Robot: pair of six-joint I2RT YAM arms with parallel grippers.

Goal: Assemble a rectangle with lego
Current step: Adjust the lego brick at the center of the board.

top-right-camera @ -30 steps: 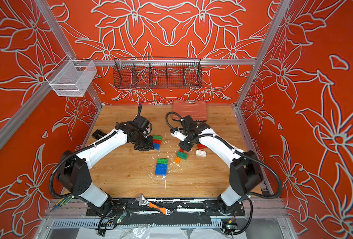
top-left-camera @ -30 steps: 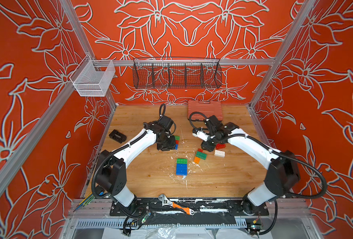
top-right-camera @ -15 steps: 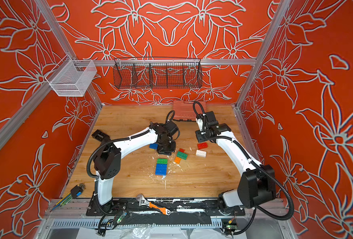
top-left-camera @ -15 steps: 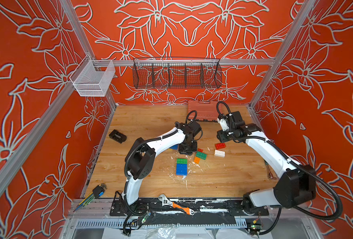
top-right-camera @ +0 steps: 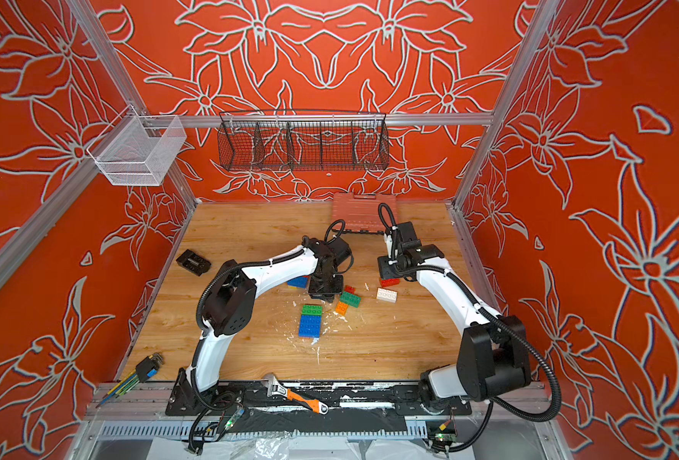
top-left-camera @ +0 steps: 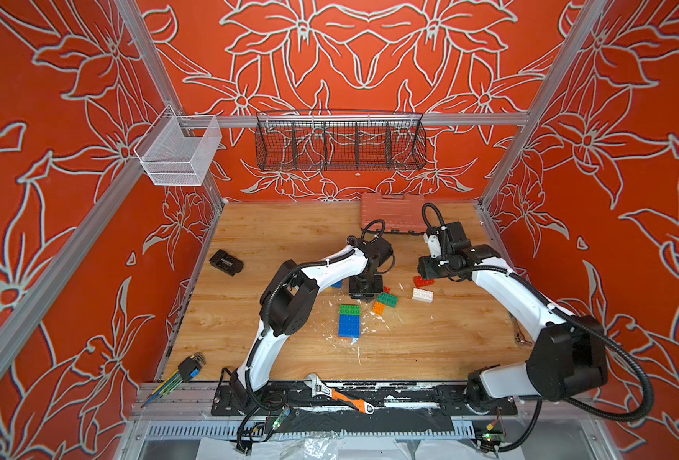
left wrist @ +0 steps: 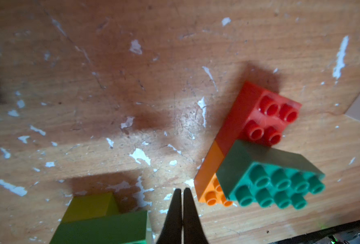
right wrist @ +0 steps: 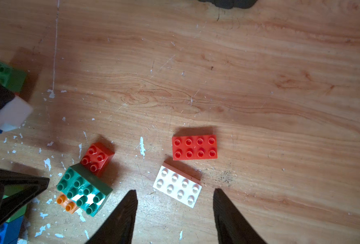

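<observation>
The lego lies mid-table. A green brick (top-left-camera: 349, 309) joins a blue brick (top-left-camera: 349, 325). A dark green brick (top-left-camera: 387, 299) sits on an orange brick (top-left-camera: 378, 308) and a small red brick (top-left-camera: 386, 290). A red brick (top-left-camera: 423, 281) and a white brick (top-left-camera: 422, 295) lie loose to the right. My left gripper (left wrist: 180, 191) is shut and empty, its tips over bare wood between the orange brick (left wrist: 210, 186) and a lime-and-green stack (left wrist: 103, 219). My right gripper (right wrist: 175, 191) is open above the white brick (right wrist: 183, 186), apart from it, the red brick (right wrist: 194, 147) just beyond.
A salmon tool case (top-left-camera: 393, 213) lies at the back edge and a small black block (top-left-camera: 226, 263) at the left. Another blue brick (top-left-camera: 336, 284) shows under the left arm. A wrench (top-left-camera: 338, 396) and hex keys (top-left-camera: 182, 370) lie along the front rail. White flecks litter the wood.
My left arm has swung right to the brick cluster and its jaws have shut. My right arm has drawn back to the right, over the red and white bricks, with its jaws wider.
</observation>
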